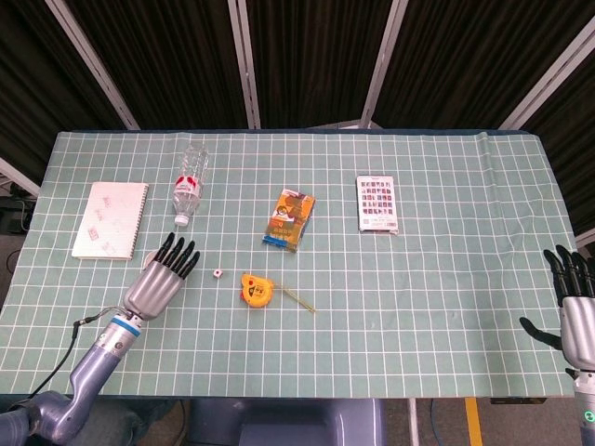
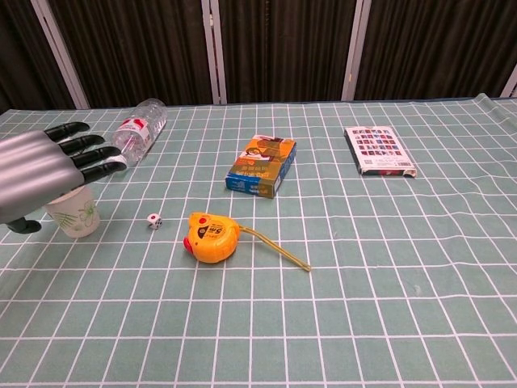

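Observation:
My left hand (image 1: 160,279) hovers over the near left part of the table with its fingers stretched forward and apart, holding nothing. It hides the white paper cup in the head view. In the chest view the left hand (image 2: 48,174) sits just above the cup (image 2: 74,218), whose lower half shows beneath it. A small white die (image 1: 217,273) lies just right of the hand. My right hand (image 1: 576,311) hangs over the table's right edge, fingers spread and empty.
A yellow tape measure (image 1: 255,289) with its tape pulled out lies near the middle. A clear bottle (image 1: 189,184) lies on its side beside a spiral notebook (image 1: 112,219). An orange-blue box (image 1: 289,218) and a card pack (image 1: 376,203) lie further back on the green grid mat (image 1: 437,279).

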`<state>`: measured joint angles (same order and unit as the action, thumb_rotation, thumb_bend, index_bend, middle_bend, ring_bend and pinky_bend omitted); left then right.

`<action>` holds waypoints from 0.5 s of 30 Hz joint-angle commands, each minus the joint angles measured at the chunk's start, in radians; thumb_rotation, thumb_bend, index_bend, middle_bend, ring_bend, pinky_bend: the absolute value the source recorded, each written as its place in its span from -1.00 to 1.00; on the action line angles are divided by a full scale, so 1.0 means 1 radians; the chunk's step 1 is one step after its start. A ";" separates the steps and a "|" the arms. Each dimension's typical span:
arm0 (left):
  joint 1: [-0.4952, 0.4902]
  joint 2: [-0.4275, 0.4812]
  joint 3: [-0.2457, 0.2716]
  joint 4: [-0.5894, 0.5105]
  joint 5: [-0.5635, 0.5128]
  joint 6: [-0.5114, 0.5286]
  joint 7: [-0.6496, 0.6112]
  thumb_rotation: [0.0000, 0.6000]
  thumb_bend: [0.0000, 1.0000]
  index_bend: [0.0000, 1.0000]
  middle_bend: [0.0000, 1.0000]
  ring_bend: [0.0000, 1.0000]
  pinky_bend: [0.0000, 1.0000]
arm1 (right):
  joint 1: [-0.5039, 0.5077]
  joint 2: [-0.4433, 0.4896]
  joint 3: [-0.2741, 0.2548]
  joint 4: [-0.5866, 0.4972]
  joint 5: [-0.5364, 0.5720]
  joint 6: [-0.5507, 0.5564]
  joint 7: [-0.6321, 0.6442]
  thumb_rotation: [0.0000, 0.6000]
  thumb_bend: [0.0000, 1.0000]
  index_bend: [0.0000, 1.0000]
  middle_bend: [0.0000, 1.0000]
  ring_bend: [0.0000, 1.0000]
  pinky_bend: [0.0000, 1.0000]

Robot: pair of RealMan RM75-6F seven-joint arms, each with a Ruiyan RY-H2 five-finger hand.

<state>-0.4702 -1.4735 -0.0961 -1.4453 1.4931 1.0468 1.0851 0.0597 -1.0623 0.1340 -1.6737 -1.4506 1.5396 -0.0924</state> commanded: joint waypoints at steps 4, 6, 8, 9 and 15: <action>-0.034 -0.060 0.017 0.089 -0.013 -0.008 0.062 1.00 -1.00 -1.00 -1.00 -1.00 -1.00 | 0.001 -0.002 0.003 0.008 0.010 -0.005 0.003 1.00 -1.00 -1.00 -1.00 -1.00 -1.00; -0.034 -0.074 0.019 0.107 -0.019 0.002 0.085 1.00 -1.00 -1.00 -1.00 -1.00 -1.00 | 0.001 -0.002 0.002 0.009 0.012 -0.005 0.004 1.00 -1.00 -1.00 -1.00 -1.00 -1.00; -0.035 -0.083 0.019 0.116 -0.024 0.008 0.099 1.00 -1.00 -1.00 -1.00 -1.00 -0.96 | 0.000 -0.002 0.002 0.009 0.012 -0.004 0.005 1.00 -1.00 -1.00 -1.00 -1.00 -1.00; -0.037 -0.087 0.019 0.121 -0.026 0.009 0.106 1.00 -1.00 -0.97 -0.99 -1.00 -0.91 | 0.000 -0.002 0.003 0.009 0.012 -0.003 0.006 1.00 -1.00 -1.00 -1.00 -1.00 -1.00; -0.054 -0.113 0.029 0.169 -0.018 0.015 0.149 1.00 -1.00 -0.65 -0.76 -0.85 -0.61 | 0.001 -0.001 0.004 0.012 0.012 -0.004 0.014 1.00 -1.00 -1.00 -1.00 -1.00 -1.00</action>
<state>-0.5193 -1.5785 -0.0712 -1.2860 1.4725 1.0602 1.2280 0.0605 -1.0635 0.1376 -1.6621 -1.4380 1.5361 -0.0789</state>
